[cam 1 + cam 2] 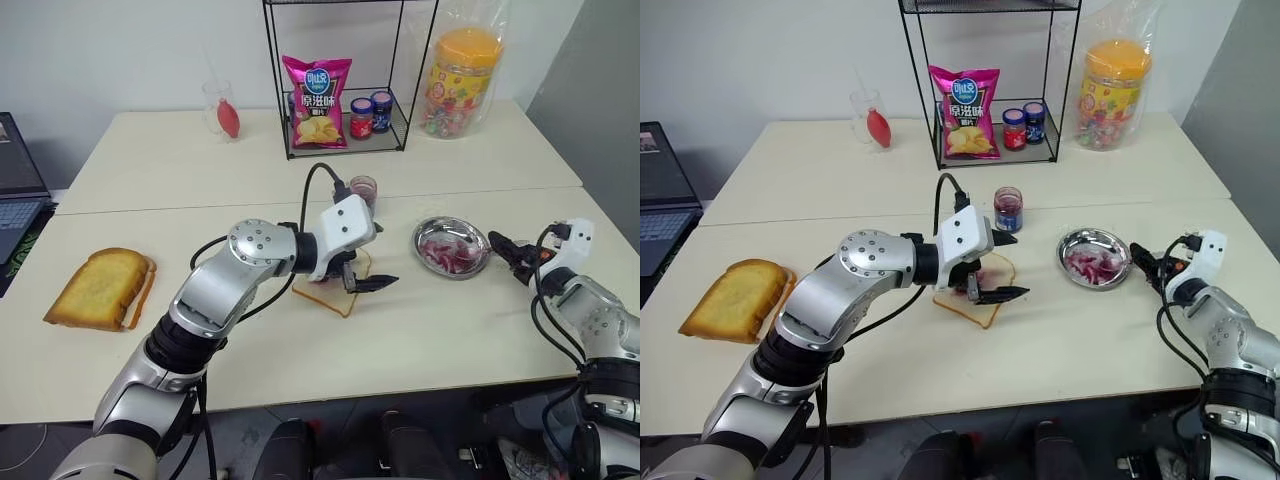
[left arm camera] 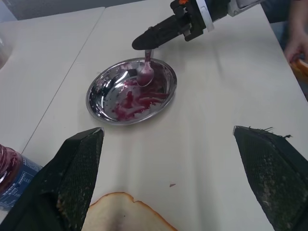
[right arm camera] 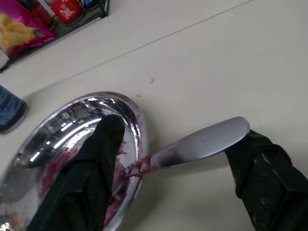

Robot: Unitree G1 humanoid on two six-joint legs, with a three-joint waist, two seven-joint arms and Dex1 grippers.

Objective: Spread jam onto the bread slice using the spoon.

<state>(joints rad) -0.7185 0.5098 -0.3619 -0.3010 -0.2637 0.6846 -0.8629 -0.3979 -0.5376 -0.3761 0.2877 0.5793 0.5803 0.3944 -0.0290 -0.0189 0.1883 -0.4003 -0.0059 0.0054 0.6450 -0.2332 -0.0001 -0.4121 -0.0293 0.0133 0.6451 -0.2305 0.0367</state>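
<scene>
On my left a golden-brown toasted slice (image 1: 100,288) lies near the worktop (image 1: 200,160) edge; my left gripper (image 1: 998,268), fingers wide and empty, hovers level over the pale jam-stained bread slice (image 1: 980,296) beside the small clear jam jar (image 1: 1008,209). Rightward, across bare worktop, the round steel dish (image 2: 98,108) smeared with purple jam (image 2: 132,98) carries the slim silver spoon (image 3: 202,143), bowl inside. Its handle lies between my right gripper's (image 3: 180,161) parted fingers; I can't tell if they grip it.
</scene>
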